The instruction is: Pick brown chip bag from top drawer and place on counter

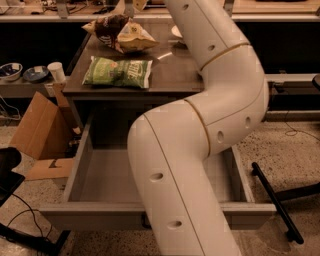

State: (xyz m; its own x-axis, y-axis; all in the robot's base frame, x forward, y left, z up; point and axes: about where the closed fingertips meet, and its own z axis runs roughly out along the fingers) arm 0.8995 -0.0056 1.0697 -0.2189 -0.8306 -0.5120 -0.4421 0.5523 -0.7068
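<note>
The brown chip bag [111,29], dark brown with pale yellow ends, lies crumpled on the far left of the counter [170,70]. My gripper [132,4] is beyond the top edge of the view, out of sight. My thick white arm [200,130] rises from the bottom centre and bends over the counter. The top drawer [95,217] is pulled open below the counter. Its visible grey floor holds nothing, and the arm hides its middle and right part.
A green chip bag [117,72] lies on the counter's near left. A white bowl [176,31] shows partly behind my arm. A cardboard box [40,132] stands left of the drawer. A side shelf holds bowls [22,72] and a white cup [56,71]. A black chair leg [275,200] lies at right.
</note>
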